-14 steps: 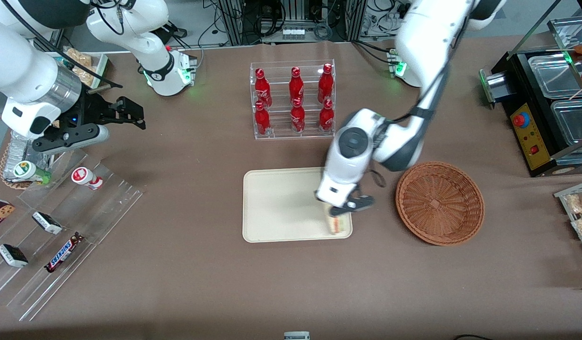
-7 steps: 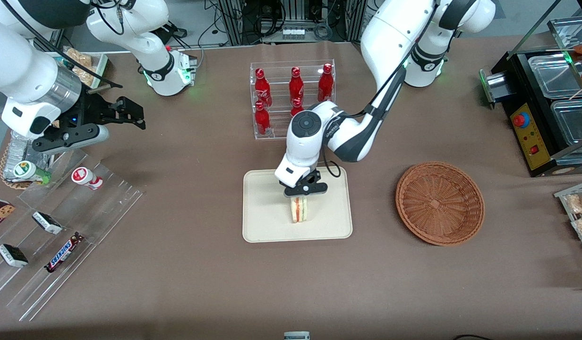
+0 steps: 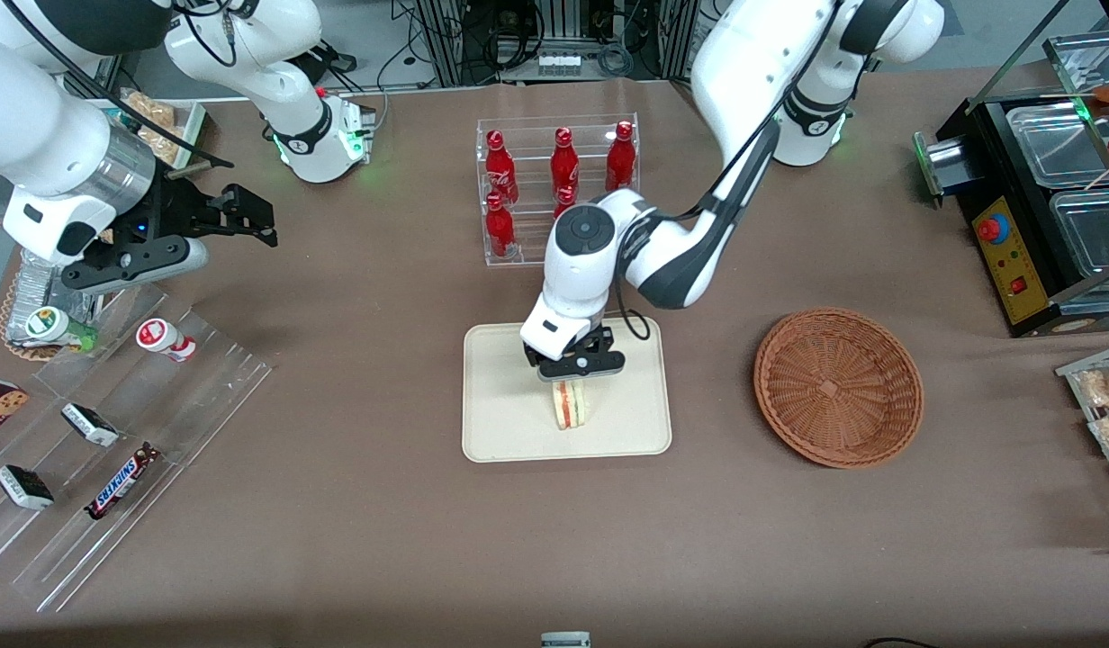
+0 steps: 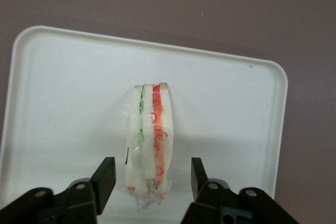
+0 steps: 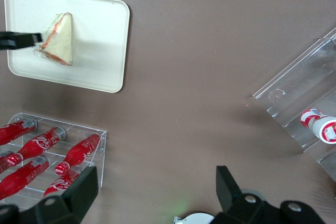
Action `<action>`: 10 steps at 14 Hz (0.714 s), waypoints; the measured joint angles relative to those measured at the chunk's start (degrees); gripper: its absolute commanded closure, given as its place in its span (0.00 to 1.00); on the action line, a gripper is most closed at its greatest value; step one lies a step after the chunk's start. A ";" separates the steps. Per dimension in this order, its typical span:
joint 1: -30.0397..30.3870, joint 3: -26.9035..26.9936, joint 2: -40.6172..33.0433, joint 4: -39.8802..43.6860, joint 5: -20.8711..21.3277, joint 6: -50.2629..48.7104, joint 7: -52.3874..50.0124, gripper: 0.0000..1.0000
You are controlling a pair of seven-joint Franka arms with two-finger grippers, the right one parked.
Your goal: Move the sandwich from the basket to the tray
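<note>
On the brown worktop (image 3: 356,504), the sandwich (image 3: 570,403) now stands on the tray (image 3: 500,396); the hand (image 4: 152,178) has just spread open and released it, basket (image 3: 838,387) empty — placement looks done.

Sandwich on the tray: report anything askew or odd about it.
The sandwich stands on edge on the tray, filling stripes facing up, rather than lying flat. The gripper is open just above it, fingers clear on both sides. Its clear wrap looks crinkled at one end. Nothing spilled.
</note>
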 measured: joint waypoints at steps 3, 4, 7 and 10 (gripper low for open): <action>1.75 0.38 -8.86 0.65 0.06 -9.22 3.67 0.00; 3.05 0.46 -11.56 0.62 -0.24 -12.93 6.64 0.00; 8.99 0.72 -17.07 0.07 -1.39 -23.50 11.50 0.00; 16.68 0.86 -19.47 -0.99 -1.66 -29.29 18.39 0.00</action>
